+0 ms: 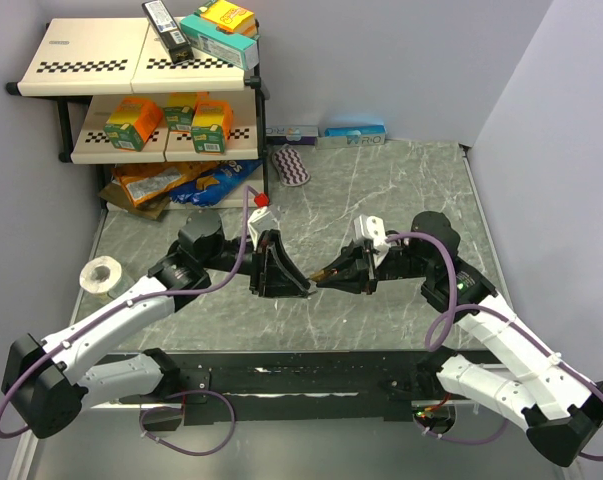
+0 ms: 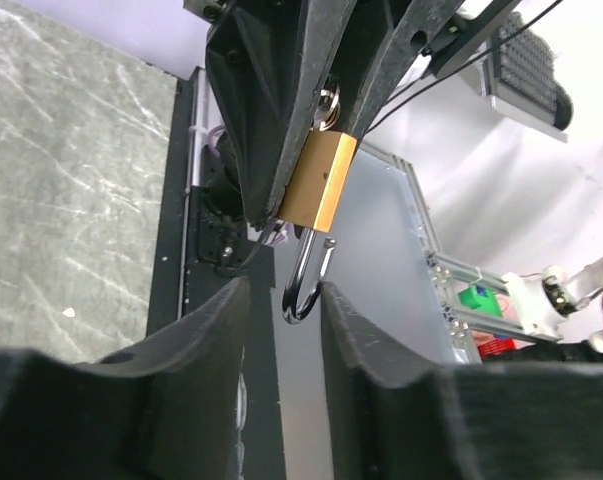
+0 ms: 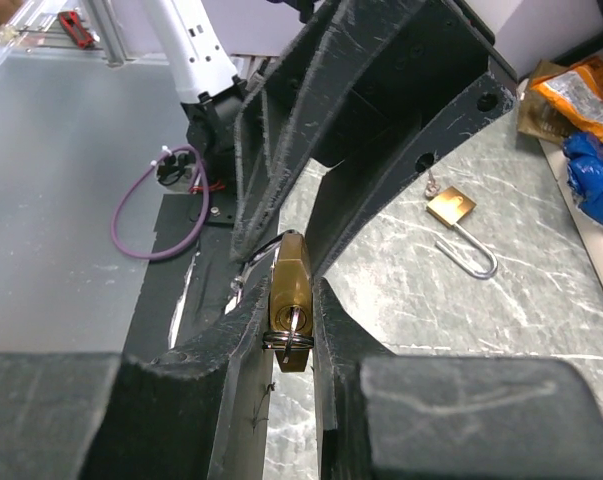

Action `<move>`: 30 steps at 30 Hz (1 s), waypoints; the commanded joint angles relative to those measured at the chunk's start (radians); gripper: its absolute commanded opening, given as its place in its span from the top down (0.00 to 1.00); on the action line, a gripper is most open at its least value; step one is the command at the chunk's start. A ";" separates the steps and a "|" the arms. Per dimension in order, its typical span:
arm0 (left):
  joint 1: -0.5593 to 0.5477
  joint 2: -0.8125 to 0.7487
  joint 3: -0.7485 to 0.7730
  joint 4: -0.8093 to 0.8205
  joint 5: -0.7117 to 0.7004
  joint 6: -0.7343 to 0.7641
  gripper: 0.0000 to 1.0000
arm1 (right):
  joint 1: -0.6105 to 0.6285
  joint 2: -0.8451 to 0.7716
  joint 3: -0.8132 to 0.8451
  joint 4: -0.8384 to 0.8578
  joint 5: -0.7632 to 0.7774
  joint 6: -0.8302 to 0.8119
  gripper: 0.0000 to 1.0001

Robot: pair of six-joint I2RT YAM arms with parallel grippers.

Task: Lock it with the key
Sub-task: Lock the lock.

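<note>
1 padlock (image 3: 290, 290) pinched in right fingers (image 3: 236, 350), right arm (image 1: 501, 340) stretched left; left fingers (image 2: 206, 340) part-spread around shackle (image 2: 294, 314).

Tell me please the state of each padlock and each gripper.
Held padlock: shackle open, key in.
Second padlock: open, lying flat.
Right gripper: shut on held padlock.
Left gripper: around the shackle; grip unclear.
</note>
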 commanded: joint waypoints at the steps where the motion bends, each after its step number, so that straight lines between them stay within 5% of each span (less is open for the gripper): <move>1: 0.002 0.000 -0.015 0.123 0.048 -0.074 0.64 | 0.016 -0.026 0.000 0.062 -0.060 -0.010 1.00; 9: -0.011 0.000 -0.012 0.087 0.085 -0.039 0.81 | 0.033 -0.023 0.003 0.056 -0.069 -0.033 1.00; 11: -0.014 -0.002 -0.007 0.062 0.093 -0.026 0.74 | 0.032 -0.026 0.003 0.056 -0.065 -0.035 1.00; 12: -0.015 -0.002 -0.007 0.059 0.094 -0.021 0.61 | 0.033 -0.026 0.001 0.058 -0.063 -0.036 1.00; 17: -0.029 -0.005 -0.012 0.050 0.088 -0.009 0.52 | 0.032 -0.023 0.004 0.064 -0.069 -0.032 1.00; 23: -0.041 0.014 0.001 0.048 0.062 -0.002 0.65 | 0.039 -0.019 -0.002 0.076 -0.069 -0.015 1.00; 26: -0.044 0.012 -0.002 0.044 0.052 -0.004 0.89 | 0.045 -0.023 -0.007 0.078 -0.073 -0.015 1.00; 30: -0.044 0.000 -0.004 0.016 0.042 0.008 0.99 | 0.047 -0.024 -0.003 0.055 -0.065 -0.009 1.00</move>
